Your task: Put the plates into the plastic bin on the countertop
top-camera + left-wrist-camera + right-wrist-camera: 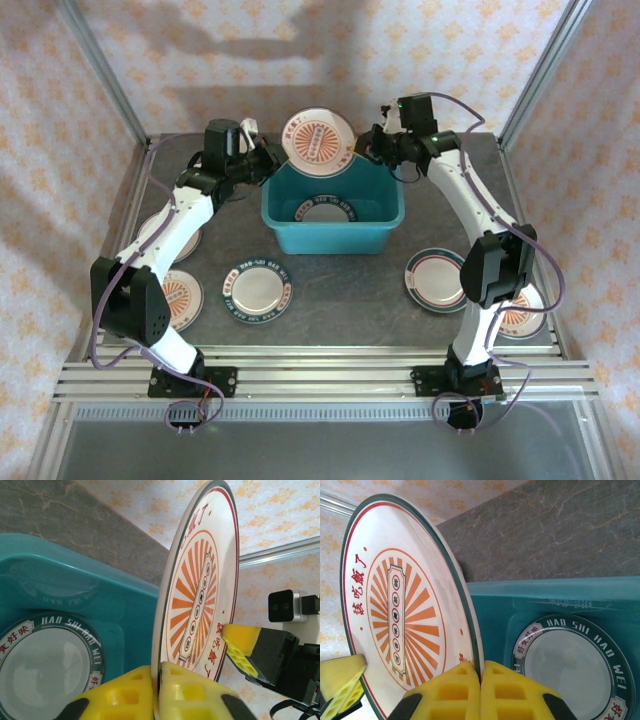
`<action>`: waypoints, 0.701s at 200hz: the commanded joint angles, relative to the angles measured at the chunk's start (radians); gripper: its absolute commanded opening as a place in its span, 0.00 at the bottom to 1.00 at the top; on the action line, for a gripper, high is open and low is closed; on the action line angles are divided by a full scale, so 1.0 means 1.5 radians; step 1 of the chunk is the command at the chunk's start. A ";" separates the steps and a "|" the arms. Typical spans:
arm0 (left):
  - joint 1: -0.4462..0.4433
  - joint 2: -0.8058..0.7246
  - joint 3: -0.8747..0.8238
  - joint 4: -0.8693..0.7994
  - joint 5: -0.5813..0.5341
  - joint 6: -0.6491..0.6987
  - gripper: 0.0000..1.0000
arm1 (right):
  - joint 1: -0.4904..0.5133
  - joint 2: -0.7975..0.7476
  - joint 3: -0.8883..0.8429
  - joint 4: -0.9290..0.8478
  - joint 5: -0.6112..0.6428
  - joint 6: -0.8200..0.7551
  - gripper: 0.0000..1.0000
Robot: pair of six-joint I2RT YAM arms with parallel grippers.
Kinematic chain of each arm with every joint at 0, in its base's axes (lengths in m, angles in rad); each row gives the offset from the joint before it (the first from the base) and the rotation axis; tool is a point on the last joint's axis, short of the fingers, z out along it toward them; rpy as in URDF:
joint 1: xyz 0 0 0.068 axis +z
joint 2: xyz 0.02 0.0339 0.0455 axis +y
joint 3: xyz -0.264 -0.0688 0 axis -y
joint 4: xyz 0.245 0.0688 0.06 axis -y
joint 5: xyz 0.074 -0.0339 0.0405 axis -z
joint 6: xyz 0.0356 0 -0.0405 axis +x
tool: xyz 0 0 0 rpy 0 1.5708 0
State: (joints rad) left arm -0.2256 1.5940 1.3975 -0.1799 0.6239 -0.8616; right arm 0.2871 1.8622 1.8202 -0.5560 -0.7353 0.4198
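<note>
An orange-sunburst plate (318, 142) stands tilted on edge over the back wall of the teal plastic bin (280, 215). My left gripper (272, 158) is shut on its left rim and my right gripper (368, 148) is shut on its right rim. In the left wrist view the plate (200, 580) sits pinched in my left gripper (157, 690), with the other gripper's yellow finger (240, 647) on the far rim. In the right wrist view the right gripper (481, 690) clamps the plate (405, 605). A green-rimmed plate (328, 210) lies flat in the bin.
On the grey countertop (350, 300) lie more plates: a green-rimmed one (257, 290), a teal-rimmed one (437, 278), orange ones at the left (180, 300) and right (520, 312), and another (160, 235) partly under my left arm. Aluminium rails frame the edges.
</note>
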 commanded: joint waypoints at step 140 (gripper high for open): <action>-0.005 -0.014 0.069 -0.123 -0.053 0.143 0.47 | -0.012 -0.090 -0.139 -0.019 -0.009 -0.039 0.00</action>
State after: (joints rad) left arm -0.2295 1.5936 1.4666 -0.3229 0.5758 -0.6987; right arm 0.2737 1.7844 1.6360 -0.5598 -0.7357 0.3992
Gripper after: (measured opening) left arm 0.462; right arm 0.045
